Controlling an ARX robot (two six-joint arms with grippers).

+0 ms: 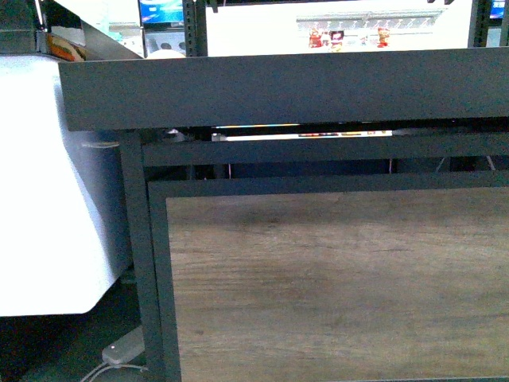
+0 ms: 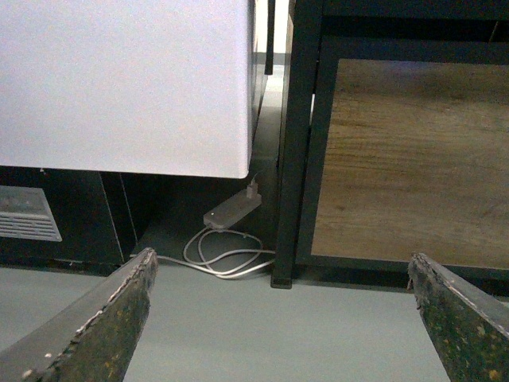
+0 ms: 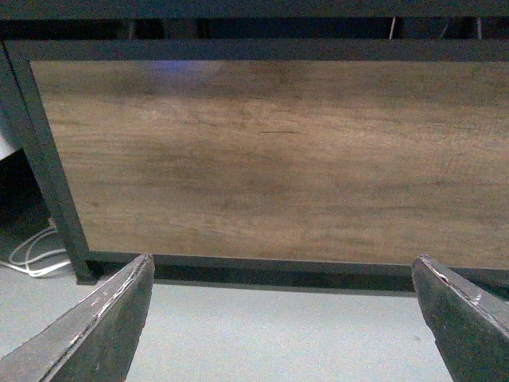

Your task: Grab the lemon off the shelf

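Observation:
The black shelf (image 1: 278, 87) fills the front view, its deep front lip across the top and its wood-look lower panel (image 1: 334, 286) below. The lemon is out of view in every frame. My left gripper (image 2: 280, 274) is open, low over the grey floor, facing the shelf's left leg (image 2: 298, 143) with nothing between its fingers. My right gripper (image 3: 282, 274) is open too, low in front of the shelf's wood-look panel (image 3: 270, 159), and holds nothing. Neither arm shows in the front view.
A white cabinet (image 1: 48, 183) stands left of the shelf, also the white cabinet (image 2: 119, 79) in the left wrist view. A white power strip with coiled cable (image 2: 231, 235) lies on the floor between them. Bright shelves with small goods (image 1: 350, 36) show behind.

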